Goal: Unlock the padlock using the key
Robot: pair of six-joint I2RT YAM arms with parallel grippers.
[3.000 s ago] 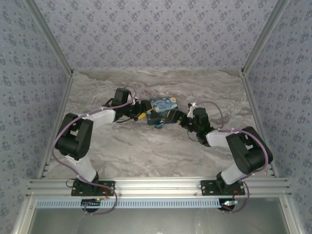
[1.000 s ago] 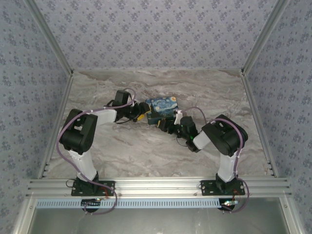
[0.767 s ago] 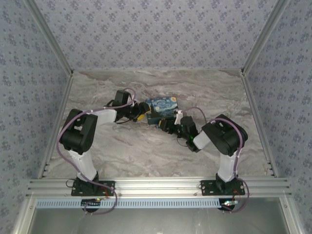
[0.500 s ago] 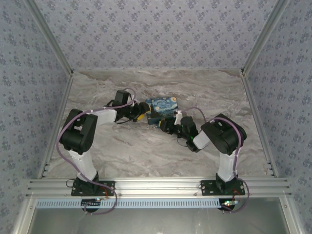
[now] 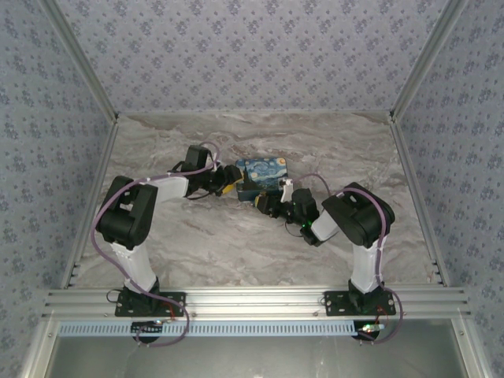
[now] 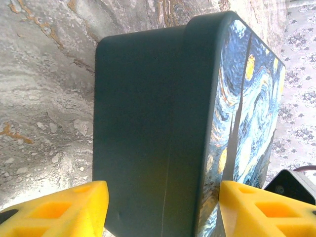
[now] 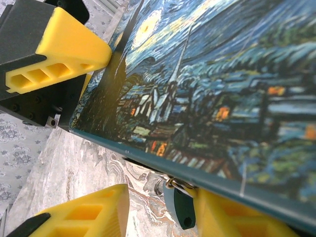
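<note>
Marble (image 5: 197,236); right arm (image 5: 358,216) folded at padlock (image 7: 183,210).

left end effector (image 6: 163,200) clamping (wide) | right end effector (image 7: 158,205) parted

Robot lab cell: aluminium-profile frame (image 5: 252,301), patterned wall panels (image 5: 252,55), marble-look tabletop (image 5: 236,244), left arm (image 5: 126,216), right arm (image 5: 358,216) bolted on.

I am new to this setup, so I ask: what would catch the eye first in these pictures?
A painted box with a swirling night sky, mid-table. The left gripper clasps its end with yellow fingers; the right gripper straddles the small blue padlock at its edge.
</note>
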